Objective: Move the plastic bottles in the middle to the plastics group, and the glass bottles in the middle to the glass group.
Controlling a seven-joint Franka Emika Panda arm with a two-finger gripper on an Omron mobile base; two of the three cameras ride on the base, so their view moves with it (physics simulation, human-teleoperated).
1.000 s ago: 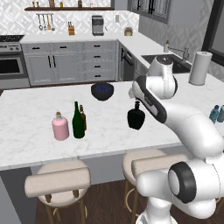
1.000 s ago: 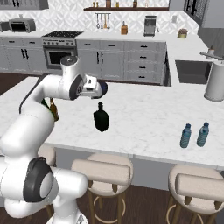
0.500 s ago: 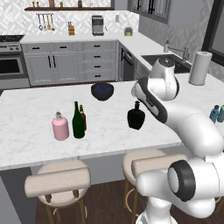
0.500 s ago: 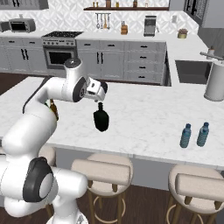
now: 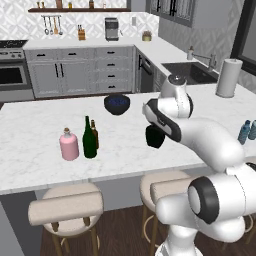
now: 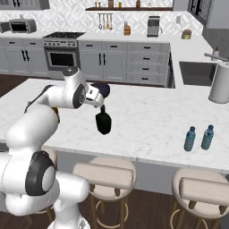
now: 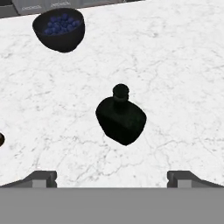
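Note:
The squat black glass bottle [image 7: 121, 116] stands upright on the white marble counter, directly under my open gripper [image 7: 112, 178], whose fingertips [image 7: 43, 177] sit wide apart with nothing between them. In the right base view the gripper [image 6: 101, 105] hangs just above that bottle's [image 6: 103, 123] neck. The black bottle [image 5: 155, 136] is partly covered by my arm. The tall dark-green wine bottle [image 5: 89, 139] stands beside the pink squat bottle [image 5: 69, 145] and the slim brown bottle [image 5: 94, 134]. Two pale-blue plastic bottles [image 6: 190, 139] [image 6: 207, 137] stand side by side at the right.
A dark bowl of blue berries [image 7: 59, 29] sits on the counter behind the black bottle. A paper towel roll [image 5: 227, 78] stands near the sink [image 5: 192, 71] at the far right. Stools [image 6: 103, 175] line the counter's front edge.
My hand has shifted slightly closer over the black bottle. The gripper stays open and no bottle has moved.

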